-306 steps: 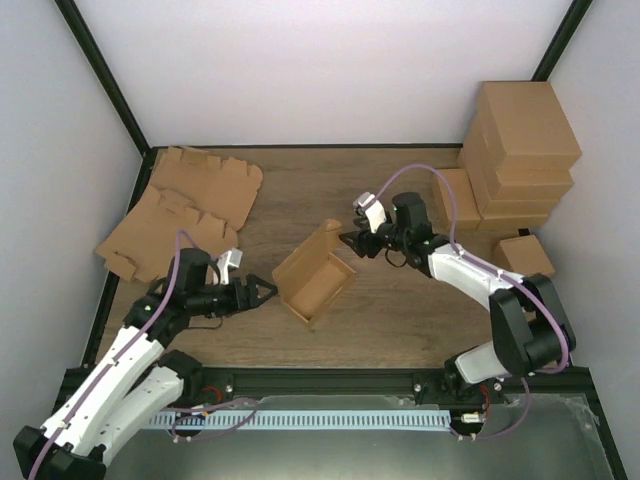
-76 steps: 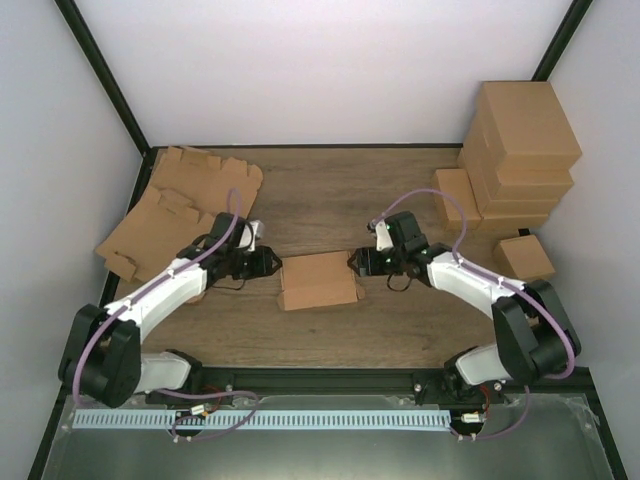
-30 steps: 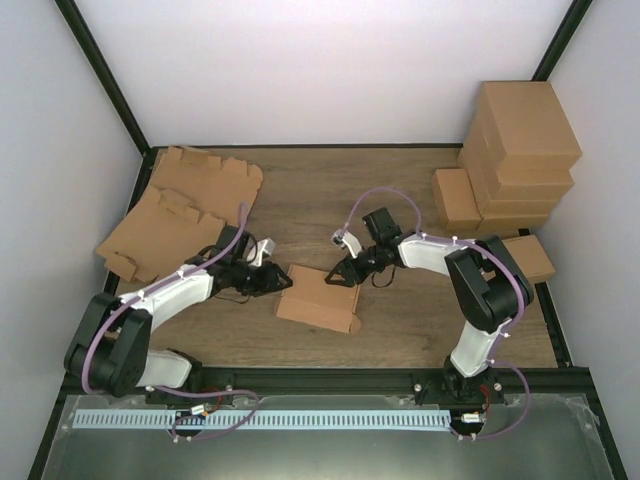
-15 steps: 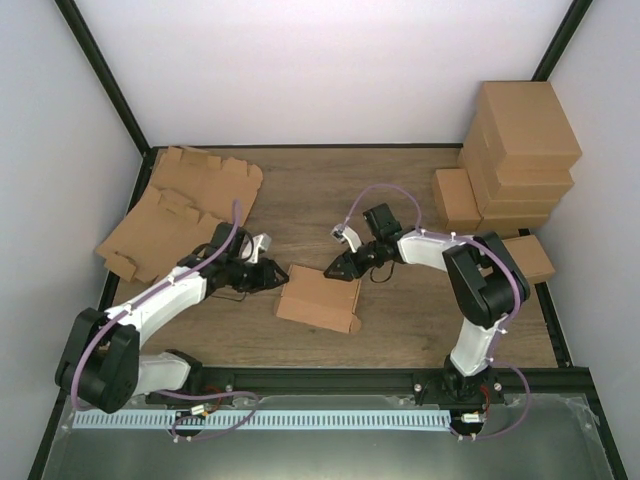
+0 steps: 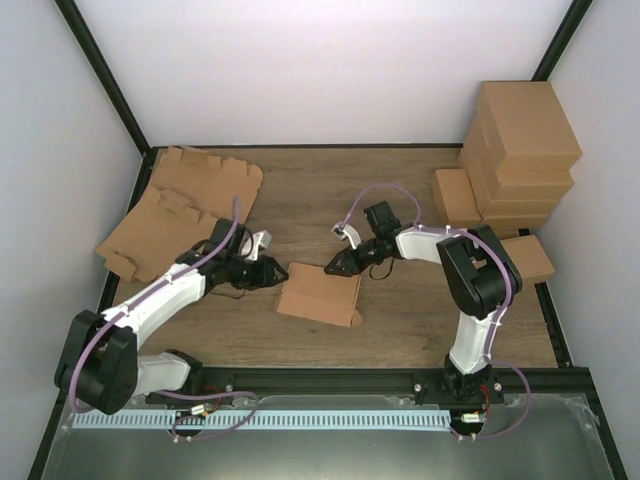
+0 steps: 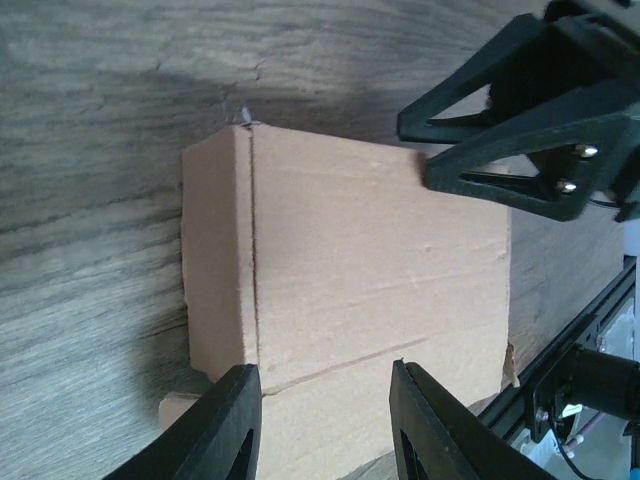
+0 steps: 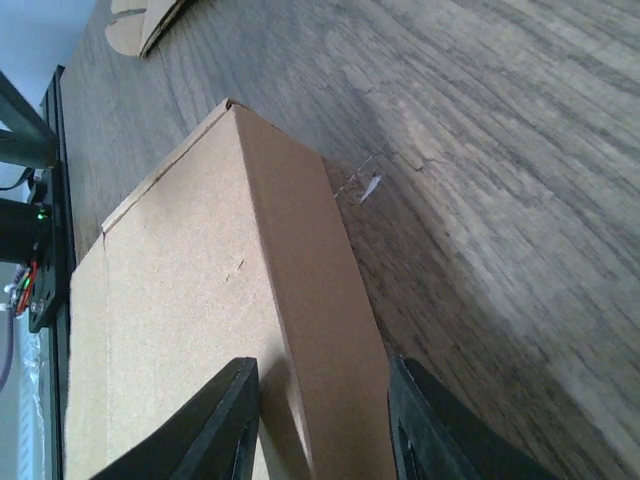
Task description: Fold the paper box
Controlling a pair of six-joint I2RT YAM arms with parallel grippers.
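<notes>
The paper box (image 5: 320, 294) lies closed and flat on the wooden table between the arms, tilted a little. My left gripper (image 5: 280, 272) is at its left end. In the left wrist view its open jaws (image 6: 320, 368) hover over the box's top (image 6: 370, 260) and grip nothing. My right gripper (image 5: 332, 268) is at the back right corner. Its open jaws (image 7: 320, 362) straddle the box's upper edge (image 7: 300, 300), one finger over the top and one beside the side wall. The left wrist view also shows the right gripper (image 6: 500, 150) at the box's far corner.
Flat cardboard blanks (image 5: 190, 205) lie at the back left. A stack of finished brown boxes (image 5: 520, 150) stands at the back right, with one small box (image 5: 525, 258) in front of it. A black rail (image 5: 330, 380) runs along the near edge.
Ten seconds ago the box stood open; now its lid is down. In the last second the right jaws narrowed a little at the back corner, and the box barely shifted.
</notes>
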